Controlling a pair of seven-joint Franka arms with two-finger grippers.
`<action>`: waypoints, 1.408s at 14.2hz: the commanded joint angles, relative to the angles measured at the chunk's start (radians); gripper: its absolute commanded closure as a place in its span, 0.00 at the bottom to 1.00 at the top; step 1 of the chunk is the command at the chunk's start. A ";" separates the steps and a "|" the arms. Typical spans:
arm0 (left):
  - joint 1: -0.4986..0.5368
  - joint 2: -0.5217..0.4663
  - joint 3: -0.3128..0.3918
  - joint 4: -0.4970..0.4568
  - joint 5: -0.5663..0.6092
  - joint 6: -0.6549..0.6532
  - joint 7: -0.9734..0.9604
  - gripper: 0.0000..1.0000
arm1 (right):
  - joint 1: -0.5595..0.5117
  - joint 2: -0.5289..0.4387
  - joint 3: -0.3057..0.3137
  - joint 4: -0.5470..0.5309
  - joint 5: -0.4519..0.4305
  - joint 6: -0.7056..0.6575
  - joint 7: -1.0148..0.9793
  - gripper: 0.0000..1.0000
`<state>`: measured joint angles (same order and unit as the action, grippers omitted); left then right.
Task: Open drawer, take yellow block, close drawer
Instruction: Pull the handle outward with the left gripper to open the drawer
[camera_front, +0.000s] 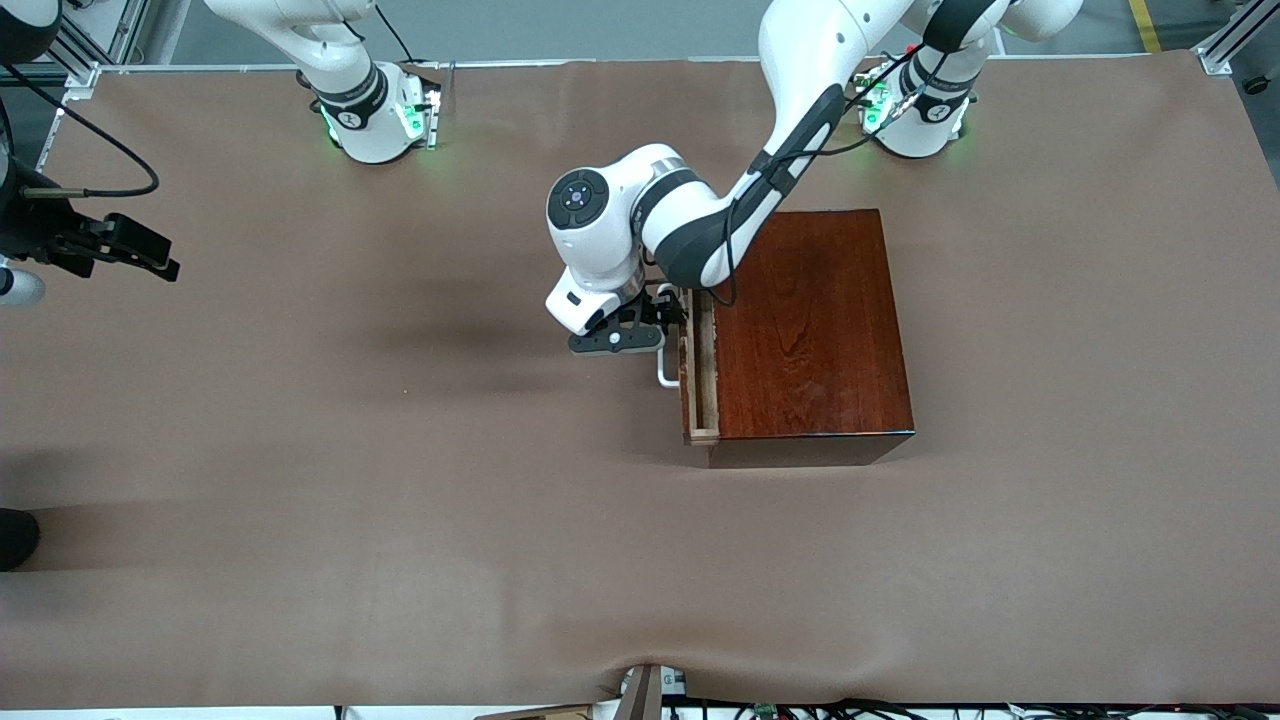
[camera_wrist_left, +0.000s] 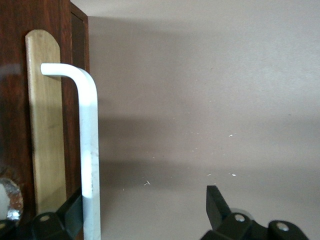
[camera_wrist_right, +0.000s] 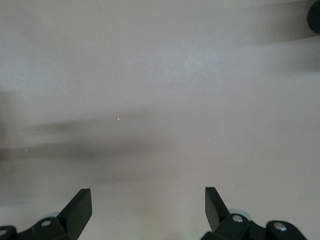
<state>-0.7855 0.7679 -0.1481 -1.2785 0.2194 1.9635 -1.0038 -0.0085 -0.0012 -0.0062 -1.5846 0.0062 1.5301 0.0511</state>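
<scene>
Brown covering spreads over the whole tabletop (camera_front: 400, 560), and on it, toward the left arm's end, stands a glossy dark reddish-brown wooden box (camera_front: 810, 320). Its drawer (camera_front: 700, 370), a sliding tray with a pale light-wood interior and a dark front, is pulled out only a little, showing a narrow strip of pale wood. A white U-shaped handle (camera_wrist_left: 89, 150) stands out from the drawer front.

At that handle sits the left pincer (camera_wrist_left: 145, 212), its fingers spread wide apart with the handle bar between them, close against one finger (camera_wrist_left: 70, 210); whether they touch cannot be told. No grip is closed on it.

Over bare tabletop at the right arm's end hangs the right pincer (camera_wrist_right: 148, 210), where that arm waits, fingers released and holding nothing.
</scene>
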 joint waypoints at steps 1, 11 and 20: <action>-0.015 0.037 -0.007 0.044 -0.025 0.054 -0.018 0.00 | -0.007 -0.019 0.002 -0.011 0.011 -0.007 0.009 0.00; -0.049 0.067 -0.010 0.085 -0.026 0.113 -0.018 0.00 | -0.010 -0.016 0.002 -0.009 0.009 -0.004 0.009 0.00; -0.049 0.065 -0.011 0.090 -0.026 0.202 -0.003 0.00 | -0.010 -0.014 0.002 -0.009 0.009 -0.004 0.009 0.00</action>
<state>-0.8258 0.7884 -0.1543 -1.2573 0.2077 2.1297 -1.0052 -0.0092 -0.0012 -0.0088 -1.5847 0.0062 1.5291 0.0511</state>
